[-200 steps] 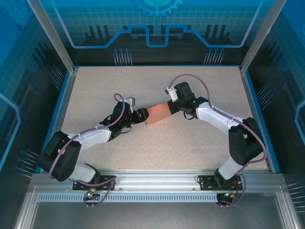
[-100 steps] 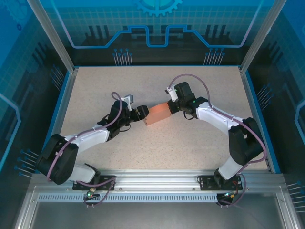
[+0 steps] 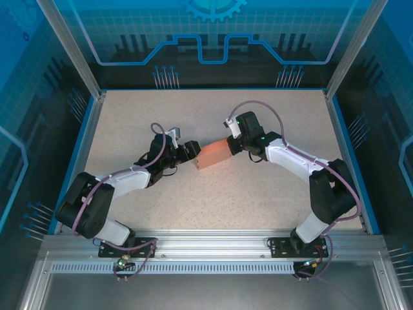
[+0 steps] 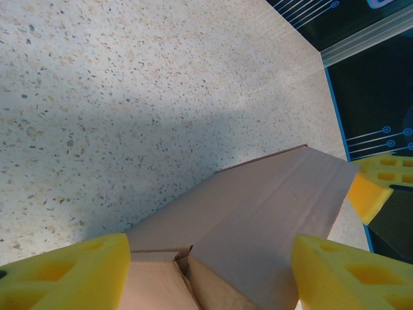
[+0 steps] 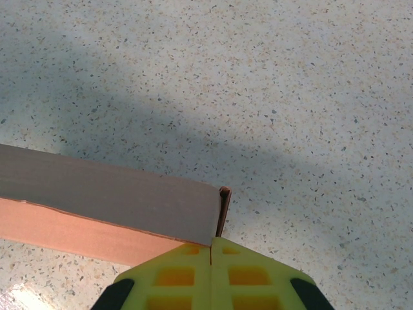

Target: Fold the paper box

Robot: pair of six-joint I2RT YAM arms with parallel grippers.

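The paper box (image 3: 213, 155) lies on the speckled table (image 3: 258, 200), already a shallow salmon-pink block, stretched between the two arms. Its far corner sits in the right gripper (image 5: 211, 258), whose yellow fingers are pressed together on a thin upright edge of card.

Its other end lies between the fingers of the left gripper (image 4: 210, 252), which stand apart on either side of it. They are so close to the card that I cannot tell whether they squeeze it or merely bracket it. Just ahead of that gripper's palm, two end flaps (image 4: 184, 258) meet at a seam.

This looks like the closing of that end. To do it well, I would let the right pinch act as an anchor and press the left side in squarely and gently. Thin card buckles or springs open if it is pushed off-axis.

No brand, label or writing can be read on the box.
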